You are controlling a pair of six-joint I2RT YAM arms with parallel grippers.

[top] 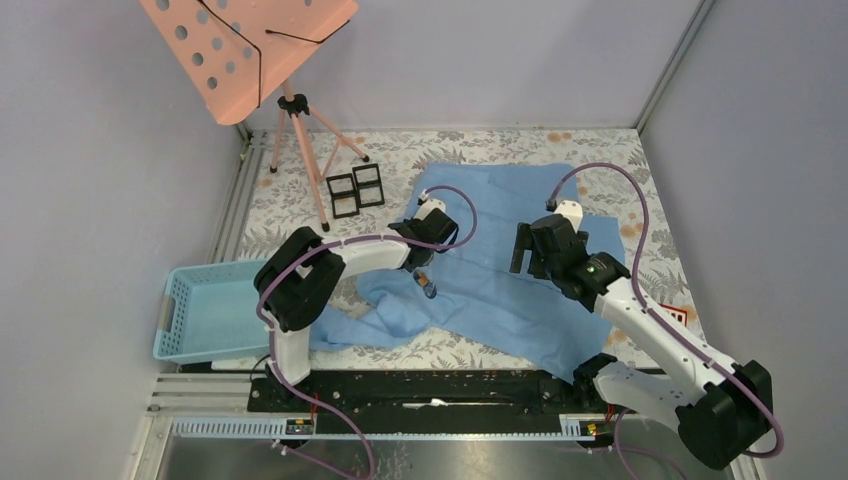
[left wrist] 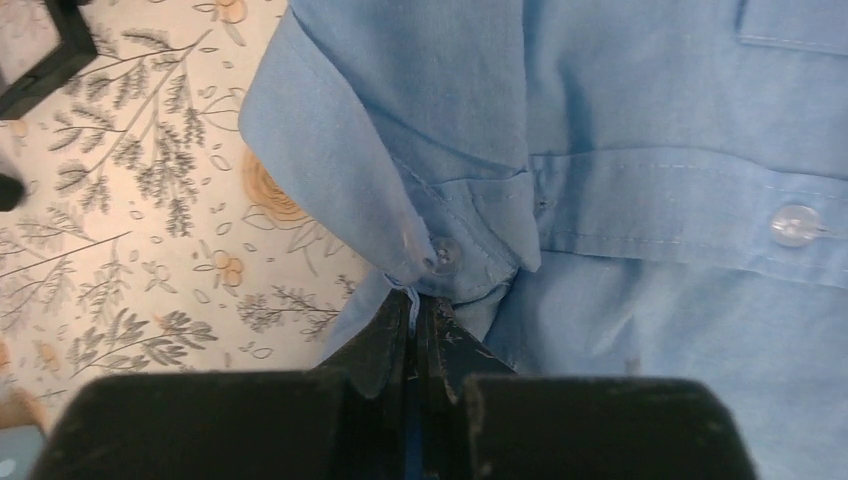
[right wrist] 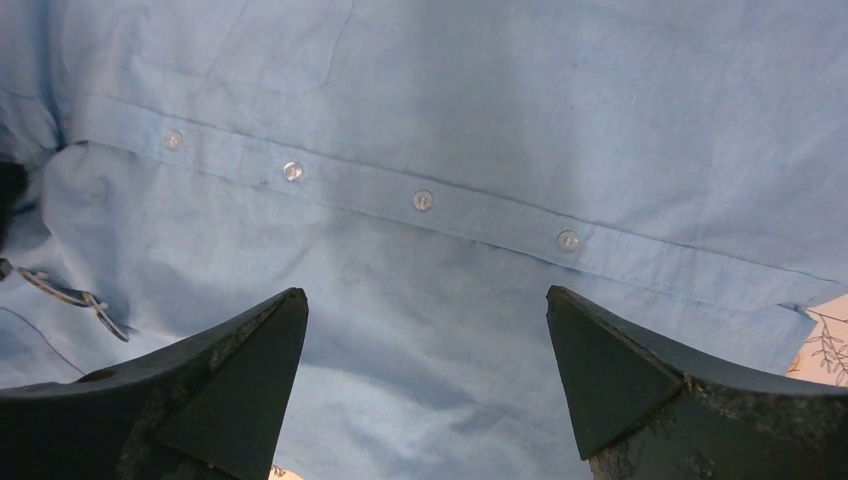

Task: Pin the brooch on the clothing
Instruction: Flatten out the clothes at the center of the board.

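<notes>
Left tool (left wrist: 415, 325) pinches shut on the shirt (left wrist: 660, 340); right tool (right wrist: 425, 291) hovers spread wide.

A pink music stand (top: 245, 50) stands far left, 2 black square frames (top: 356, 190) beside its tripod, a blue basket (top: 215, 310) near left.

Left gripper (left wrist: 420, 318) — anything pinched inside is hidden; shirt (left wrist: 650, 150) runs off frame — music stand (top: 240, 50) top cropped.
</notes>
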